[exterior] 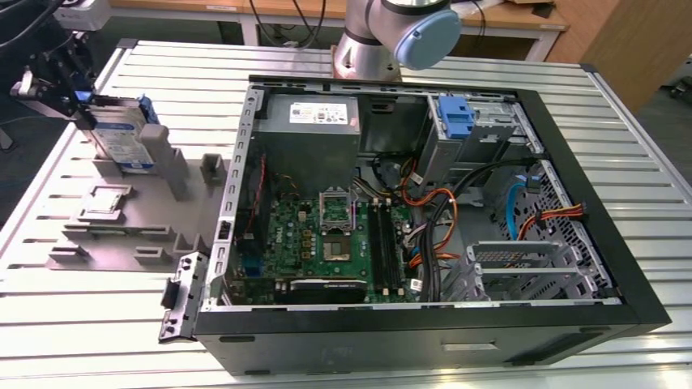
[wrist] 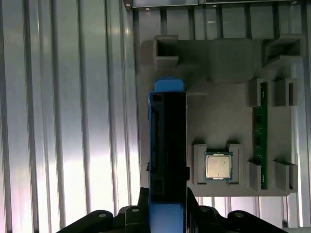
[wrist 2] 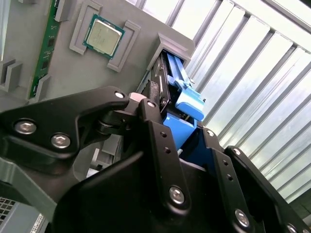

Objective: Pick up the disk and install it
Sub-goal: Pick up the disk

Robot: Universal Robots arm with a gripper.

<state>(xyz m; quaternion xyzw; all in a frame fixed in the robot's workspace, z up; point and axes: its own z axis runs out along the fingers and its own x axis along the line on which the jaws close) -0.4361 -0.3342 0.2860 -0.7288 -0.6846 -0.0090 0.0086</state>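
The disk (exterior: pixel 119 134) stands on edge in a slot at the far end of the grey fixture tray (exterior: pixel 119 235), on the exterior view's left. It is silver with a white-and-blue label and blue rails. My gripper (exterior: pixel 84 105) comes at it from the left and above, shut on its upper end. In the first wrist view the disk (wrist: pixel 167 145) shows as a dark narrow edge with blue ends, running out from between the black fingers (wrist: pixel 133 213). In the second wrist view the fingers (wrist 2: pixel 155 131) bracket the blue rail of the disk (wrist 2: pixel 189 104).
The open computer case (exterior: pixel 605 267) lies on the slatted metal table, its drive bay with a blue latch (exterior: pixel 459 121) at the far right. The tray also holds a processor (wrist: pixel 218 166) and a green memory stick (wrist: pixel 261 136). The arm's base (exterior: pixel 378 32) stands behind the case.
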